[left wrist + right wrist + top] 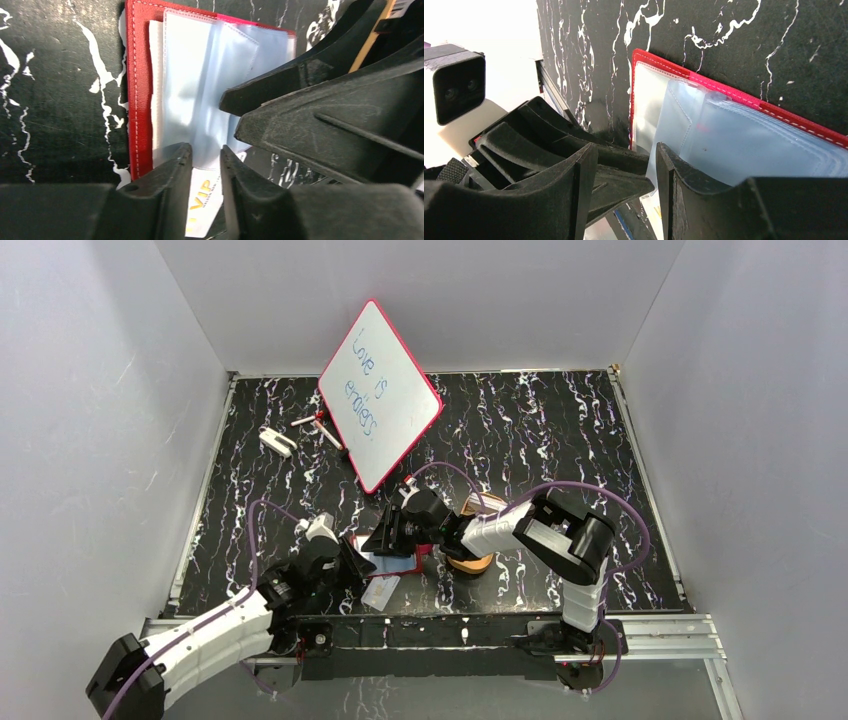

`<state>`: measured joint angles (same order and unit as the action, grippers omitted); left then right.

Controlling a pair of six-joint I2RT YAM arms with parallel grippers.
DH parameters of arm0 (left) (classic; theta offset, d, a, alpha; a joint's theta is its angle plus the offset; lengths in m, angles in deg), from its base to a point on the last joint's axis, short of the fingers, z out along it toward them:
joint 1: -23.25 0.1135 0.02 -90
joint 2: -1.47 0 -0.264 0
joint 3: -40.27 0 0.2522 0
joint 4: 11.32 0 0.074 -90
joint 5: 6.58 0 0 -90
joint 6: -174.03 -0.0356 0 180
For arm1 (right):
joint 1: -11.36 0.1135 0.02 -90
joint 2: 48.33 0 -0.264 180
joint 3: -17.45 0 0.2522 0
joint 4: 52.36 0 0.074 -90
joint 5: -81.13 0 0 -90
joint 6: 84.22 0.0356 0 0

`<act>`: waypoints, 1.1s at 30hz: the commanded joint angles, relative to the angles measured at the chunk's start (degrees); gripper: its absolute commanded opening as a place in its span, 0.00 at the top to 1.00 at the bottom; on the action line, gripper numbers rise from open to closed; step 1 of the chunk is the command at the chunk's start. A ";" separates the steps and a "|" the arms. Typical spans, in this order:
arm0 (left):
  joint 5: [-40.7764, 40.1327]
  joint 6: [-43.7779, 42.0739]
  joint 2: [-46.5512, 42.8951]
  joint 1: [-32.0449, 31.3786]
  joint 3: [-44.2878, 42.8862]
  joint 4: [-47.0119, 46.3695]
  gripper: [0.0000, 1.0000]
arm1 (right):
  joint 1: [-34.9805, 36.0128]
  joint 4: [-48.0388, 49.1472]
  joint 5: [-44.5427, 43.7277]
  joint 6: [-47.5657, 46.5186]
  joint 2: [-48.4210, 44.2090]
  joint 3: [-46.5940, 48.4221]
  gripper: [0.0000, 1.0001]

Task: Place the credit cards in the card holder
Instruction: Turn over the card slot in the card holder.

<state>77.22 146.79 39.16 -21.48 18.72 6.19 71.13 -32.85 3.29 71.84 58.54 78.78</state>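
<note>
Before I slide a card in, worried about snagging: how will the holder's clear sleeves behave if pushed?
The sleeves are probably floppy: they fan and bow up off the red holder. Their glossy film looks slippery. They seem thin and light, so a push would likely buckle them rather than move the holder.

1. The left arm and right arm had white shells and black joints.
2. A purple cable looped along each.
3. The left gripper and right gripper were matte black, with dusty wedge-shaped fingers.
4. A white camera with a dark face topped the left wrist.
</note>
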 commanded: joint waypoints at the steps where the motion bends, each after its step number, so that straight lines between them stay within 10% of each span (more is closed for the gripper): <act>1: -2.63 -2.59 2.87 0.17 -1.23 5.90 0.78 | 0.28 3.23 -0.21 0.55 -0.94 0.83 0.45; 33: -7.08 -0.44 3.22 0.17 -1.08 9.22 0.90 | 0.25 -12.29 -7.43 -6.65 -8.91 0.53 0.45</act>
<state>73.22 146.99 41.89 -21.51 17.01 8.94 71.13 -43.91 -2.74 66.53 48.44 78.76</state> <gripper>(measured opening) 0.102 0.556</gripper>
